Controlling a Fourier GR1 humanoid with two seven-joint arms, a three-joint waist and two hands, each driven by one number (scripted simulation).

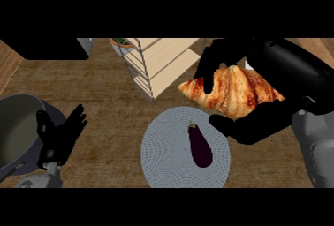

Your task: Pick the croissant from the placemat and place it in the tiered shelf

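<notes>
Golden-brown croissant (231, 90) is up in the upper right of the frame, off the grey round placemat (186, 148), with the right hand (261, 79) curled around it, fingers over its top and thumb underneath. Best move, I'd say: carry it left toward the wooden tiered shelf (160, 62) at top centre, keep it level, clear the wire frame before letting go. Placemat holds only an eggplant (200, 145); the pot (20, 132) at left looks empty, left hand (62, 137) rests open beside it.
</notes>
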